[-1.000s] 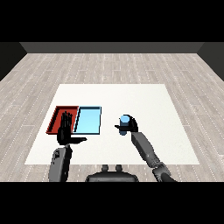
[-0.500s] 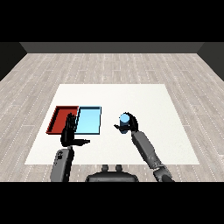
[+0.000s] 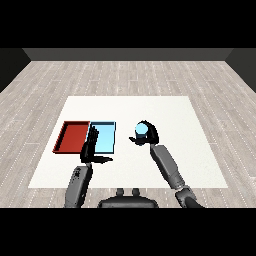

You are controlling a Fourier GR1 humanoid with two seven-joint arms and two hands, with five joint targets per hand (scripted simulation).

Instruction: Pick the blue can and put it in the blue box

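Observation:
The blue can (image 3: 142, 131) stands upright in my right hand (image 3: 149, 136), whose fingers and thumb curl round it, a little right of the trays over the white table. The light blue tray (image 3: 104, 136) lies left of the can, beside the red tray (image 3: 73, 136). My left hand (image 3: 91, 149) is open with straight fingers, held up over the seam between the two trays near their front edges. It touches nothing that I can see.
The white table (image 3: 190, 125) stretches wide to the right of the can and behind both trays. Grey wooden floor (image 3: 130, 75) surrounds it.
My left hand has shifted right, from over the red tray toward the light blue tray. The right hand with the can has risen a little.

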